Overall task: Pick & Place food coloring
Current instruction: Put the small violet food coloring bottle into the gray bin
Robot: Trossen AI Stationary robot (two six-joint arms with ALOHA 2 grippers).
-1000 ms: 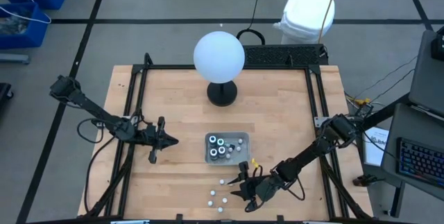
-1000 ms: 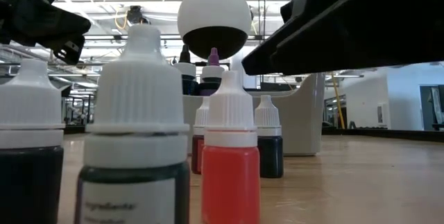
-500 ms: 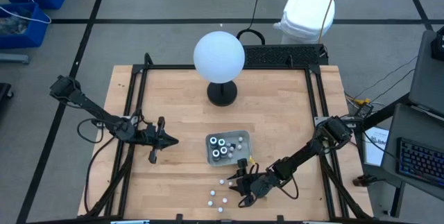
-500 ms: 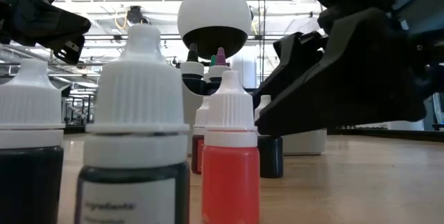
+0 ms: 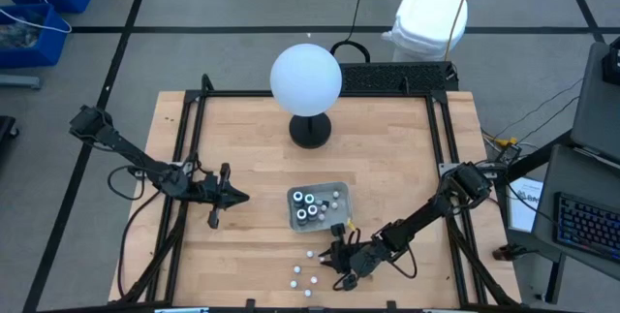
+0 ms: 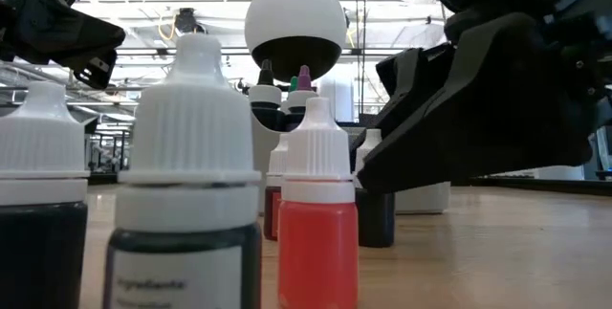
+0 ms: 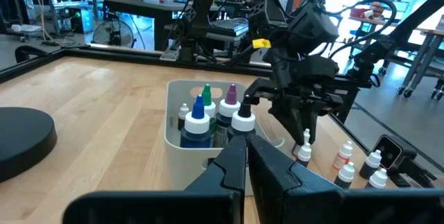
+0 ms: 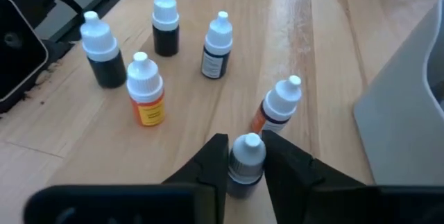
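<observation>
Right gripper (image 8: 246, 156) is pinching a little dark dropper bottle (image 8: 245, 172) between its fingertips, down near the front edge of the table.

Bottle stands upright, long axis vertical, white cap poking up between the fingers, so it's dead center in the grip. Grey tray (image 5: 291, 214) with the bigger ringed-top bottles sits at about 11 o'clock from that gripper in the high view, close by, and I'd guess that's where it's headed. Orange-ish bottle (image 8: 279, 106) stands just beside the held one; four more loose ones stand further out. Left gripper (image 5: 235, 197) is pressed shut, parked at 9 o'clock of the tray, much farther from the loose bottles. One front bottle's label (image 6: 158, 280) looks like "Ingredients", the rest is unreadable.
</observation>
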